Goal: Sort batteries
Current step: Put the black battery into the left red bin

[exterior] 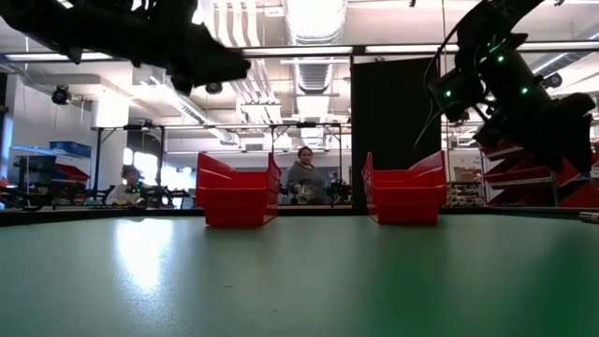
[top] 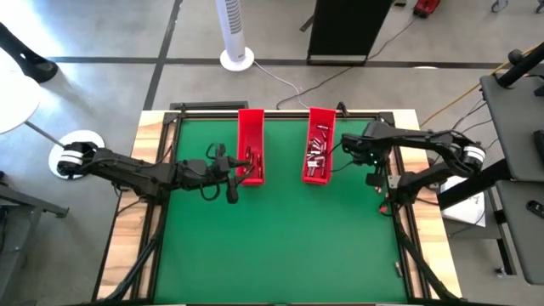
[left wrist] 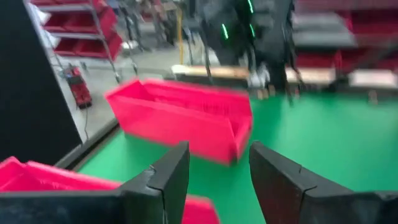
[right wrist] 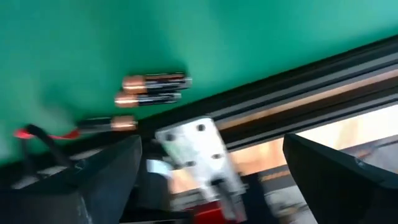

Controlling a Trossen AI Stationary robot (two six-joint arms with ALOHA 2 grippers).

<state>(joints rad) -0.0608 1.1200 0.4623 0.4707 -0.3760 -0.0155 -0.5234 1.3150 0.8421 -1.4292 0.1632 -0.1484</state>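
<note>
Two long red trays stand side by side at the table's far middle. The right tray [top: 319, 144] holds several batteries [top: 317, 151]. My left gripper [top: 246, 166] hovers level at the near end of the left tray [top: 251, 140]. It is open, with nothing between its fingers [left wrist: 217, 155]. My right gripper [top: 374, 180] points down near the table's right edge, open wide [right wrist: 212, 143]. Below it three dark batteries with copper ends [right wrist: 152, 82] lie on the green mat beside the frame rail, apart from the fingers.
A black frame rail [right wrist: 280, 81] with a white bracket [right wrist: 193, 146] runs along the table's right edge, close to the three batteries. A red wire [right wrist: 43, 132] lies there too. Green mat [top: 280, 246] stretches toward the near edge. A person [exterior: 304, 178] sits beyond the table.
</note>
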